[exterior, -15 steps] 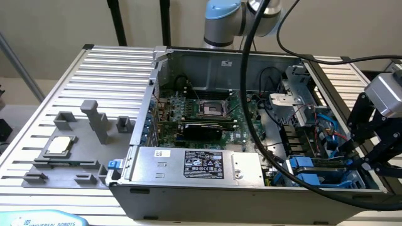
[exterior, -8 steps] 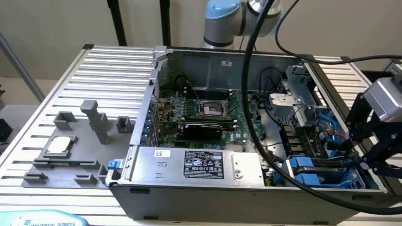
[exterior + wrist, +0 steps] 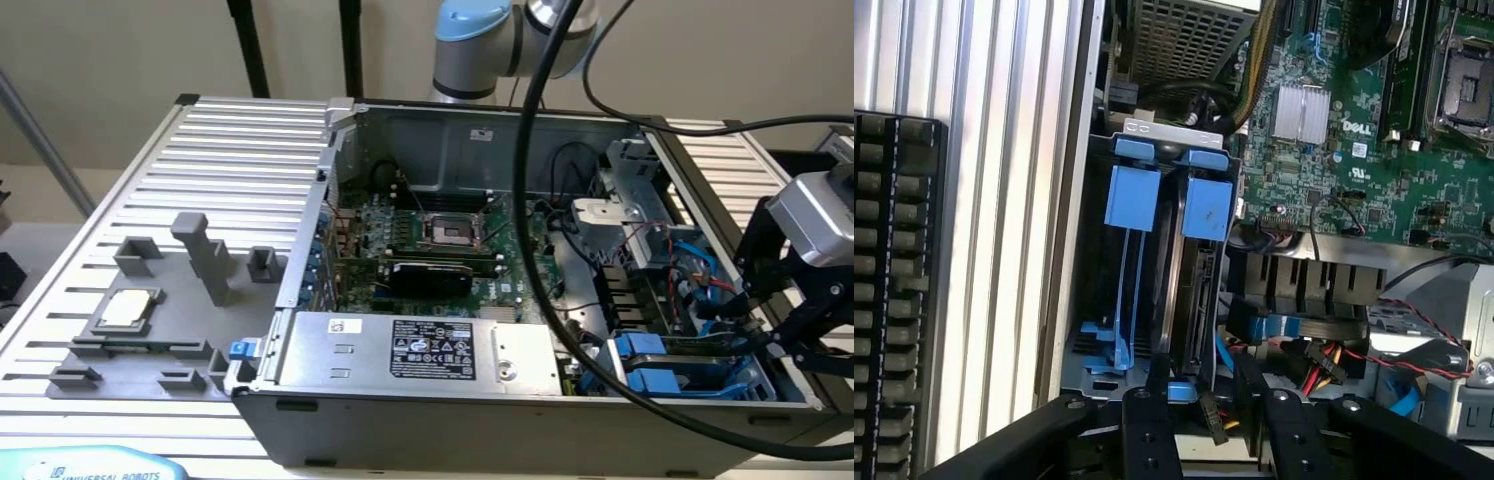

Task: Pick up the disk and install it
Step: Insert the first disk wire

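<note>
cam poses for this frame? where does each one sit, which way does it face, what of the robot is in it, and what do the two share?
Exterior view: off the arm, above and in front, looking down into the open computer case; arm and gripper at its right.
Wrist view: on the wrist, looking down into the drive bay; black fingers frame the disk.
Shared: blue drive tabs, motherboard.
</note>
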Robot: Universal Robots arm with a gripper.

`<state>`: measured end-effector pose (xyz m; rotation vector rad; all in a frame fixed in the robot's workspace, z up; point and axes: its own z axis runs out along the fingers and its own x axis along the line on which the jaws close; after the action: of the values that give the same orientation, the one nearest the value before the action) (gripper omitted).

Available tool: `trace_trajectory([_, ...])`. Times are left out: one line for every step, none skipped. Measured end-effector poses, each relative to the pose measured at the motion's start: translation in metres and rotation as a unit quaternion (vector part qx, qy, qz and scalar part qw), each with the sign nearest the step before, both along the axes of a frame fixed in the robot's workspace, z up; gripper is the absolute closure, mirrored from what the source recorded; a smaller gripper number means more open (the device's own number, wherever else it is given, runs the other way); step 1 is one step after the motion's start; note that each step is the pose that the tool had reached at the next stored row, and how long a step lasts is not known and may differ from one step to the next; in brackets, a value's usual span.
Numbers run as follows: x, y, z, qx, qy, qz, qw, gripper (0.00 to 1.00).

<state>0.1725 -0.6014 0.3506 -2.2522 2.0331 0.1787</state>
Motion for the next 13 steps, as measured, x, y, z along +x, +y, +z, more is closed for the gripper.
trace_trajectory([-0.0003,0.0,0.0,0.0,-0.0015,0.001,1.0,0.61])
trace_trajectory([-0.0006,0.0,0.0001,-0.0001,-0.0029,0.002,1.0,0.63])
trace_trajectory([-0.0009,0.0,0.0001,-0.0001,-0.0039,0.003,1.0,0.63])
trace_trajectory([-0.001,0.0,0.0001,-0.0001,-0.0048,0.004,1.0,0.71])
trace_trajectory([-0.0011,0.0,0.0001,0.0,-0.0056,0.005,1.0,0.71])
trace_trajectory([-0.0013,0.0,0.0001,0.0,-0.0064,0.006,1.0,0.71])
trace_trajectory([-0.0015,0.0,0.0001,0.0001,-0.0072,0.007,0.9999,0.71])
trace_trajectory([-0.0016,0.0,0.0001,0.0002,-0.0079,0.008,0.9999,0.71])
trace_trajectory([-0.0017,0.0,0.0001,0.0002,-0.0088,0.009,0.9999,0.71])
trace_trajectory([-0.0019,0.0,0.0001,0.0003,-0.0096,0.011,0.9999,0.71])
trace_trajectory([-0.002,0.0,0.0001,0.0004,-0.0103,0.012,0.9999,0.71])
trace_trajectory([-0.0021,0.0,0.0001,0.0004,-0.011,0.012,0.9999,0.73])
trace_trajectory([-0.0023,0.0,0.0001,0.0005,-0.0116,0.013,0.9998,0.73])
